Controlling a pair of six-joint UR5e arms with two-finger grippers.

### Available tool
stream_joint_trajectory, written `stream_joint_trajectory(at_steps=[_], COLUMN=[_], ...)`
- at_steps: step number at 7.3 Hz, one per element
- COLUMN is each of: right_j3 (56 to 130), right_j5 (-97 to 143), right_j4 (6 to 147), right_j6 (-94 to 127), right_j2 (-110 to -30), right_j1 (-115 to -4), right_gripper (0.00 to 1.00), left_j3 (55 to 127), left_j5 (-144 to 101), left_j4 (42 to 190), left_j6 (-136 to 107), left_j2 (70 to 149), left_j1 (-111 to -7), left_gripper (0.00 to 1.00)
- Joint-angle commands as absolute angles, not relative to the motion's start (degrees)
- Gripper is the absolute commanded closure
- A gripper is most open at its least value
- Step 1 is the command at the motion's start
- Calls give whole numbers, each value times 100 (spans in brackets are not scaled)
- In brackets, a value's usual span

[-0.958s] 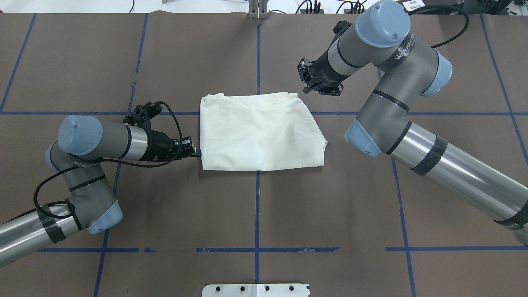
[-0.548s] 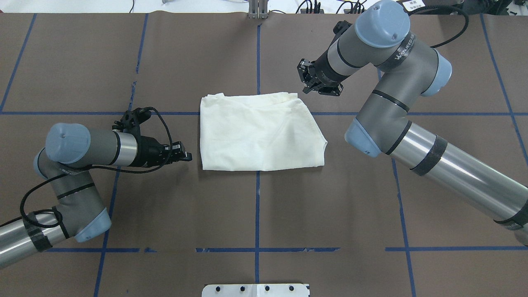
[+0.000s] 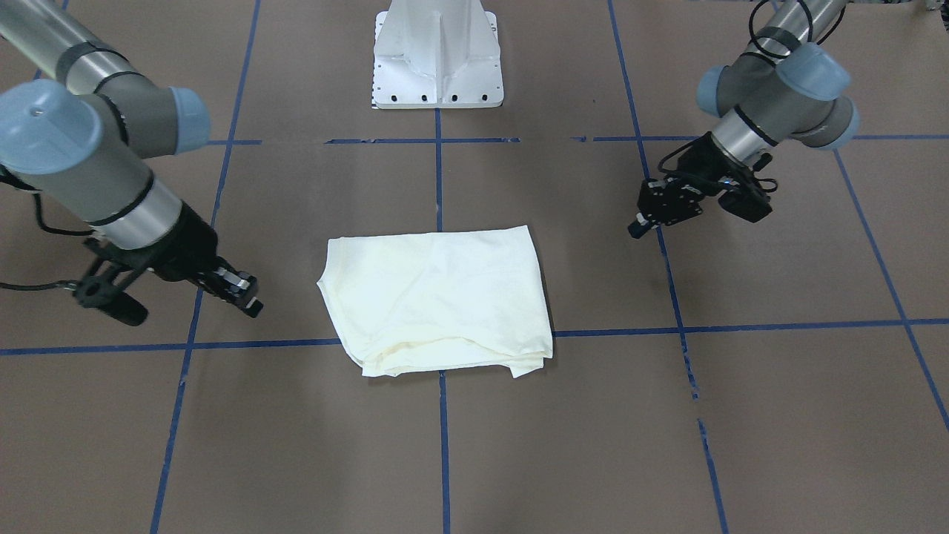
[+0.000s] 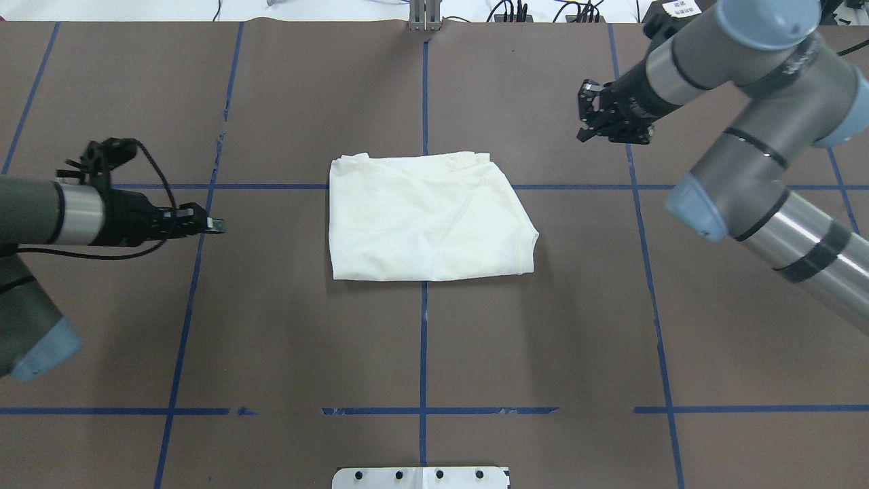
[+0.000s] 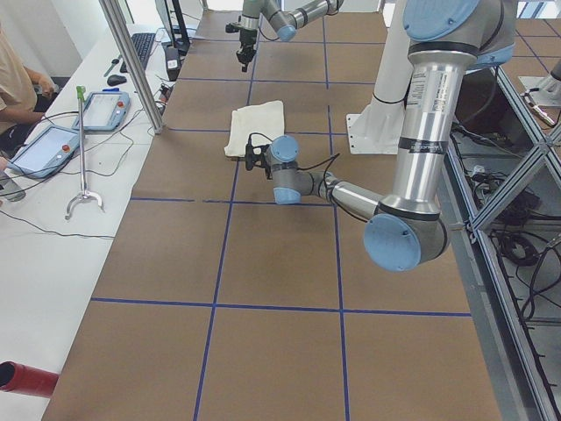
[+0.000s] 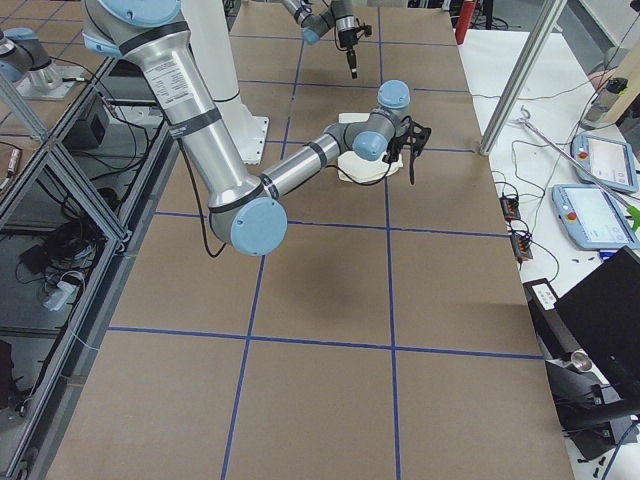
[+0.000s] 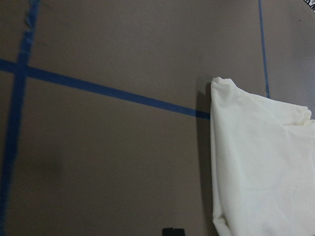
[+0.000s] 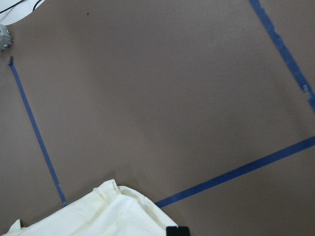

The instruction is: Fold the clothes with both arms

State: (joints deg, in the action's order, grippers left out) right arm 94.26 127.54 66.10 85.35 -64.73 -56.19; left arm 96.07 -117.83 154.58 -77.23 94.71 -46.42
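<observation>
The folded cream shirt (image 4: 428,217) lies flat on the brown table (image 4: 543,339), plain side up. The left gripper (image 4: 217,225) hangs well apart from the shirt on the robot's left, its jaws pinched together and empty. The right gripper (image 3: 252,304) hovers beyond the shirt's far right corner, also narrow and empty.

Place: a robot lab.
Table: a wide table (image 4: 271,339) under brown sheeting, gridded with blue tape (image 4: 422,353).
Robot: a left arm (image 4: 27,210) and a right arm (image 4: 747,156), either side of a white pedestal (image 3: 437,52).
Frame: aluminium framing (image 5: 515,168) with loose cables (image 6: 55,250) behind the robot.
Bench: a white bench (image 5: 44,289) along the far side holds teach pendants (image 5: 105,110) and a keyboard (image 5: 143,46), with a person (image 5: 13,88) seated at it.
</observation>
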Motion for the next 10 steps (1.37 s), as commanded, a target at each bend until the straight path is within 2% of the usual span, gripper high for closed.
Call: stream_joint_trajectory(at_steps=[1,3,4,5,6,7,8,9,10], right_j3=[9686,9616,9511,9536,9519,9571,9580,9597,9641], right_j5=[13716,13720,13676,13658,13667,13710,13711,13737,13737], right_j4=[6618,6627,6636,6679,6688,6950,7361,8035,8677], right_j6=[7048,4680,3884,3406,2949,2501,1748,905,200], right_j2=[-7370,-8538,-8830,-9059,-9340,-9473,-9544,-9493,-9466], right_j1=[-6789,-7529,-7758,-7961,-8050,-8120,-8243,-8453,-8620], right_gripper=[85,76,71,1,0,0,0,0,0], left_j3=[9756,9826,10000,10150,10256,10387,10484,10625,10591], left_j5=[-12678,-13060,-13052,-13000,-12990,-13008,-13025,-13008,-13043], left_j4=[15057,13614,12457,11079,9891,8948,8547,8682,8701], left_j6=[-5417,-2581,-1235,-378,118,706,1304,1370,1362], left_j2=[8722,8604,8639,8779,9041,8931,8416,8011,7972], left_j1=[-6215,-7806,-8544,-8952,-9078,-9157,-9167,-9150,-9132], left_gripper=[100,100,100,96,1,0,0,0,0])
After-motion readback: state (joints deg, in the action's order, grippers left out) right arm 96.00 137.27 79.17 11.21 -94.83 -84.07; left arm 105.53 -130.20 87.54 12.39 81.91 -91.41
